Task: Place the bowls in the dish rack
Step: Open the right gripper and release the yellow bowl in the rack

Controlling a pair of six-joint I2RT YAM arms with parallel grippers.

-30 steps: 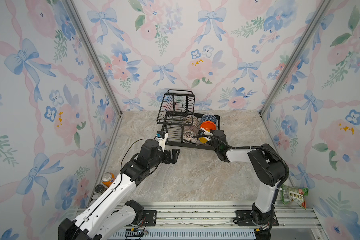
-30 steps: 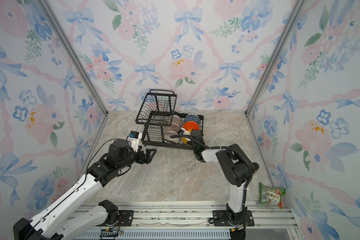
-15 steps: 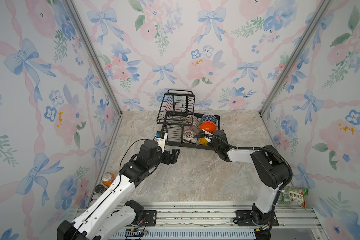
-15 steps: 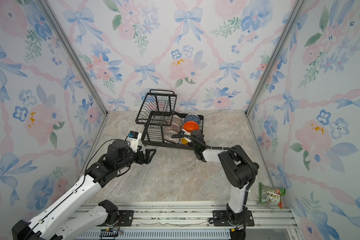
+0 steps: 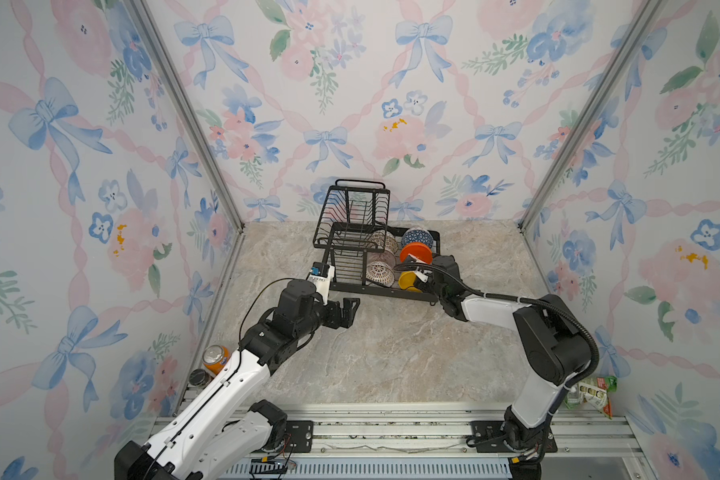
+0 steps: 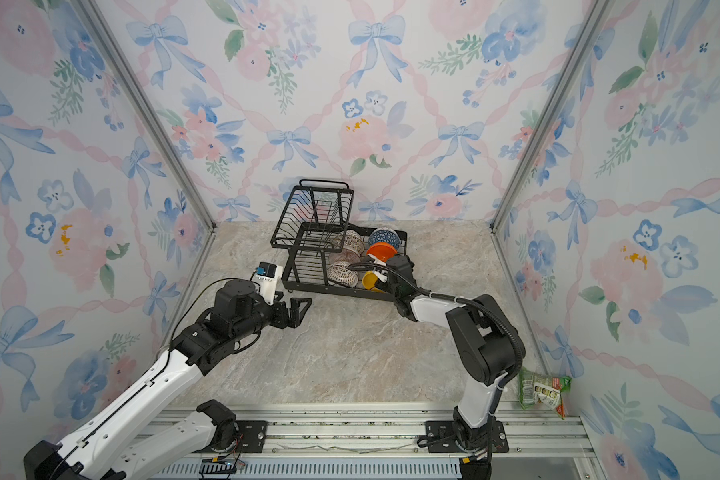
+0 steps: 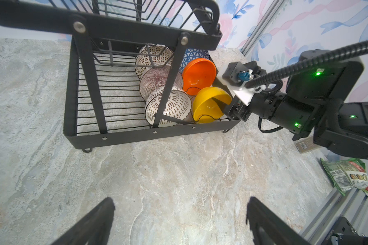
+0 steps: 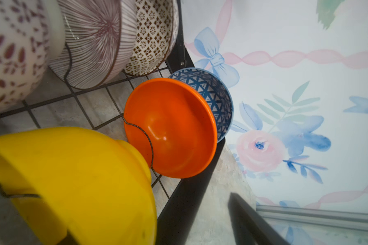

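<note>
A: What sits furthest left of the dish rack (image 7: 136, 135)?
B: A drink can (image 5: 215, 359), well off the rack's front left, by the wall. It is no task item.

A: And the left gripper (image 5: 347, 311)?
B: It hangs just off the rack's front left corner, over the bare tabletop (image 5: 391, 353). Its jaws are spread wide. The left wrist view shows both fingers (image 7: 98, 218) with only stone between them.

A: Where are the bowls?
B: All six stand on edge in the right half of the rack's lower tray, in two rows.
- **Left row, front to back:** leaf-print bowl (image 7: 168, 106), striped bowl (image 7: 157, 80), lattice bowl (image 7: 151, 55).
- **Right row, front to back:** yellow bowl (image 7: 208, 106), orange bowl (image 7: 198, 76), blue bowl (image 7: 191, 56).

The orange one leans against the blue one, its hollow facing the rack's front.

A: And the right gripper (image 5: 420, 280)?
B: It is at the rack's front right corner, at the yellow bowl, with its jaws spread wide.
- One finger (image 7: 220, 101) is inside the bowl's hollow.
- The other (image 8: 249, 218) is beyond the rack's right rail, clear of the bowl.

It clamps nothing, and the yellow bowl rests against a tray wire.

A: Anything further right?
B: A snack packet (image 5: 591, 395), well off the rack's front right, by the wall.
</note>
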